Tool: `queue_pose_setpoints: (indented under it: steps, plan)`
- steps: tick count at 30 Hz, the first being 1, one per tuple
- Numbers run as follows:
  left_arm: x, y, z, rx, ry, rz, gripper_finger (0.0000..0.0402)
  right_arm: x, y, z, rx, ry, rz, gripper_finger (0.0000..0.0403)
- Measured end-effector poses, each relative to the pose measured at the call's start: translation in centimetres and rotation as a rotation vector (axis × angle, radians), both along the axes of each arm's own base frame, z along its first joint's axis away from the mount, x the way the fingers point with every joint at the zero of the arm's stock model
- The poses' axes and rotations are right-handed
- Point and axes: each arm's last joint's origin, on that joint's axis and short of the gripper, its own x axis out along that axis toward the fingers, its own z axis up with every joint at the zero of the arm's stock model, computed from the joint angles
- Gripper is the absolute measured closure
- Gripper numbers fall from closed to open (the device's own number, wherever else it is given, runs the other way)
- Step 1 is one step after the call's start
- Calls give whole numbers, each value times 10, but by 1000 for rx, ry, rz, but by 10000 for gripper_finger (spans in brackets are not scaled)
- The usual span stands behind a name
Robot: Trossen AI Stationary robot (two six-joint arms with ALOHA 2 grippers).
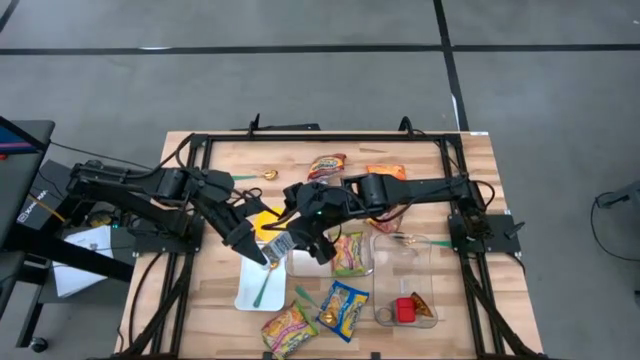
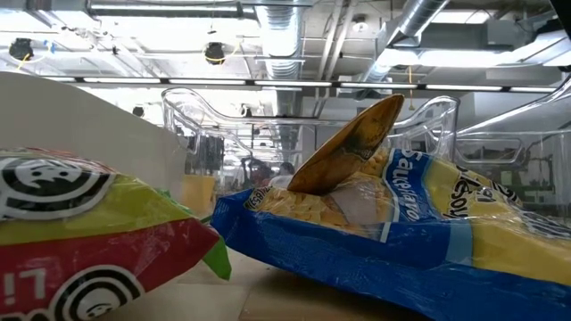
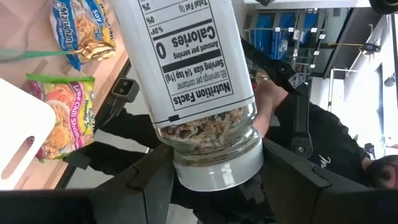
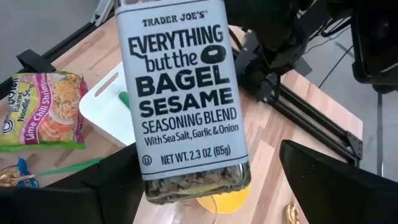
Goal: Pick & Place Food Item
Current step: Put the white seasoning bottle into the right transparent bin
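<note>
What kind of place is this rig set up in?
Probably a lab or workshop, not a kitchen: a wood table with a black frame stands on bare grey floor, and exposed ducts and pipes run under the ceiling.

grey floor [image 1: 300, 80] with dark lines, ceiling ducts [image 2: 285, 36].
</note>
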Motion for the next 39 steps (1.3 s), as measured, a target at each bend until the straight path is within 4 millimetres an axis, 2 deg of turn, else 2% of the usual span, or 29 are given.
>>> queue_pose_setpoints:
  steps: [12, 19, 24, 30, 32, 36, 39]
  plan:
    - [0, 0, 0, 1, 2, 3, 203, 0, 13, 2, 5, -31, 28, 79]
    - [0, 0, 0, 3, 1, 6, 203, -2, 19, 2, -16, -32, 19, 143]
    - [0, 0, 0, 1, 4, 7, 203, -3, 23, 2, -14, -25, 13, 211]
    - [0, 0, 0, 5, 0, 6, 203, -4, 23, 0, -6, -8, 3, 215]
    - [0, 0, 0, 16, -11, 3, 181, -5, 23, 0, 4, 3, -9, 215]
    - [1, 0, 1, 85, -87, -32, 98, -7, 20, -3, 21, 52, -33, 215]
    - [-1, 1, 1, 144, -141, -65, 55, -15, 17, -4, 29, 122, -48, 215]
